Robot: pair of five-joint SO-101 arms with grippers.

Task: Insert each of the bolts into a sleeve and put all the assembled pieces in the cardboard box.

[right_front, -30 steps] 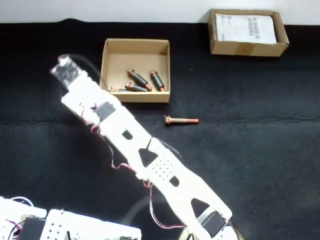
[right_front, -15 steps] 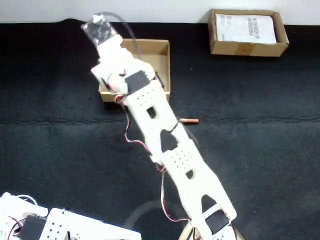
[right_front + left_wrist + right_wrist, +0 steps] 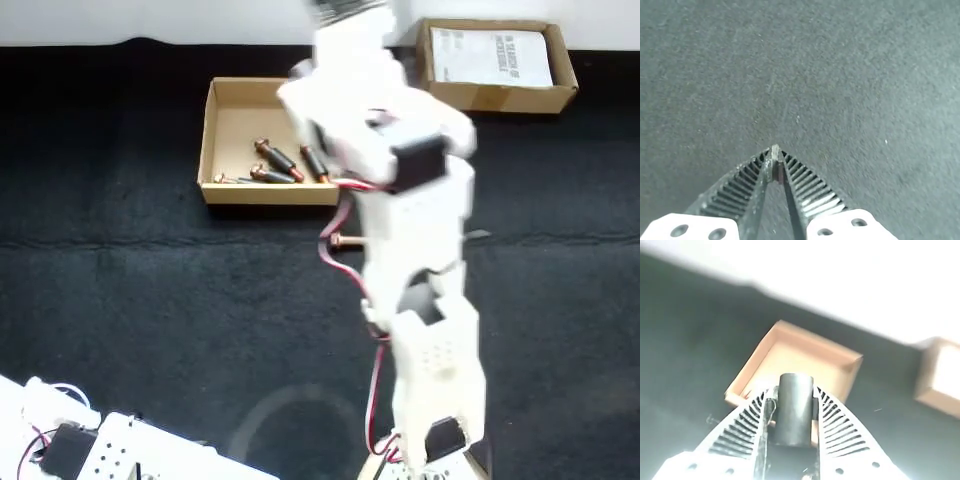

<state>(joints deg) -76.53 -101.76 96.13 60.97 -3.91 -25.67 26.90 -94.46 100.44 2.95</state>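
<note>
The right tool (image 3: 792, 390) is clamped on a smooth, dark cylindrical sleeve (image 3: 795, 412), near the open brown cardboard box (image 3: 270, 192) where copper-headed assembled pieces (image 3: 280, 160) lie. The white arm (image 3: 415, 230) partly hides a loose copper bolt (image 3: 343, 240) on the black felt tabletop (image 3: 150, 300). The left tool (image 3: 774, 151) has its ribbed fingers together, empty. A second box (image 3: 497, 97) sits far right.

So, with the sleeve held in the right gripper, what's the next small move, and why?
Probably carry the right gripper and its sleeve on to the right and back toward the robot, leaving the loose bolt on the mat: the arm is already swinging right, high above the table.
</note>
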